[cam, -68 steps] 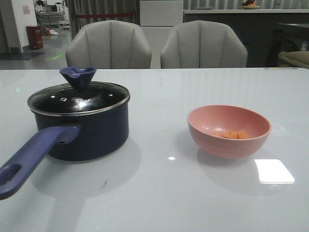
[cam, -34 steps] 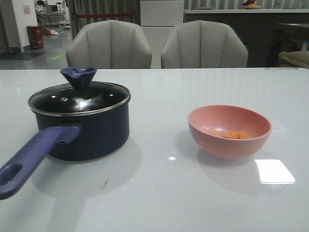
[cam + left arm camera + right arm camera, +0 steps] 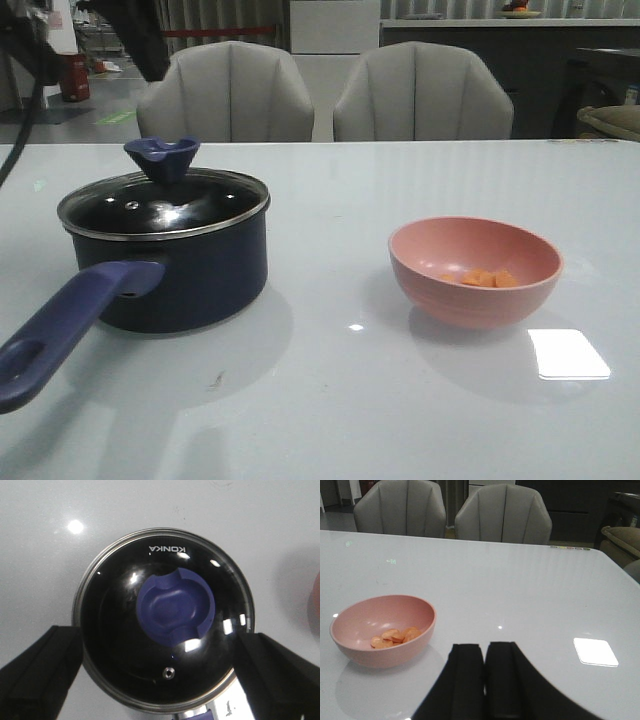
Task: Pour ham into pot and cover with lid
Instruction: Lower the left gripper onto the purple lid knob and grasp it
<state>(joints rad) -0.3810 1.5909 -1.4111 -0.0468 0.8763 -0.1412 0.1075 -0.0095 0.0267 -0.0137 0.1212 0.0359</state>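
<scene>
My left pincer [image 3: 160,675] is hovering spread wide above the lid [image 3: 163,203], which is sitting on the pot [image 3: 170,270] near the desk's left edge; my right pincer [image 3: 484,672] is staying pressed closed, ham [image 3: 480,278] lying in the pink bowl [image 3: 475,272] toward the right.

In front of me lies a glossy white table [image 3: 330,400], and on its right half sits a salmon-pink round bowl [image 3: 475,271], upright. A bright square patch of light [image 3: 568,354] reflects on the tabletop just beside the bowl, nearer to me. Beyond the far edge I see 2 grey padded chairs with ribbed backs, one to the left [image 3: 228,92] and one to the right [image 3: 422,92], side by side and close together. Far back on the left stands a red bin [image 3: 76,76] on the floor.
</scene>
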